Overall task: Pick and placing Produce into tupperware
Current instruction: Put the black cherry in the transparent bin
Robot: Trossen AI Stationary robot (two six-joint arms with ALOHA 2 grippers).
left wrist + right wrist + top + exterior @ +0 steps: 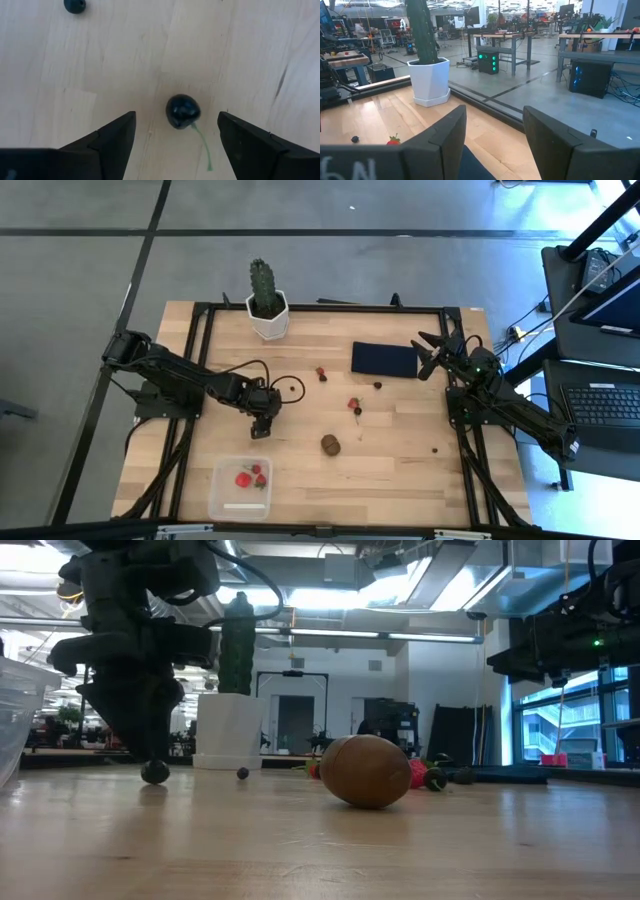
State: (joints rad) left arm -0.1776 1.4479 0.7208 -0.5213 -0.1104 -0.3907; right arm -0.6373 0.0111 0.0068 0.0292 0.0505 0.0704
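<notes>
While the left gripper point(175, 131) hangs over the table, its jaws stand wide with nothing held.
Between jaws: dark berry point(183, 111) with a thin green stem, on the wood, touching neither finger.
Beyond jaws: second dark berry point(75, 5), well apart.
Outward, toward table middle: kiwi point(331, 444); strawberries point(354, 406); more dark berries.
Tupperware point(241, 486): near the left gripper, toward the front edge; red fruit already inside.
Right gripper point(434, 352): waiting at the far right, jaws apart and empty, beside the navy mat point(384, 359).
Cactus point(265, 301): far edge, not produce.
Risk, roll: a round berry may squirt sideways if one finger lands first.
Risk, stem: closing on the stem alone would likely drop the berry.
Risk, crush: a hard close could burst it.
</notes>
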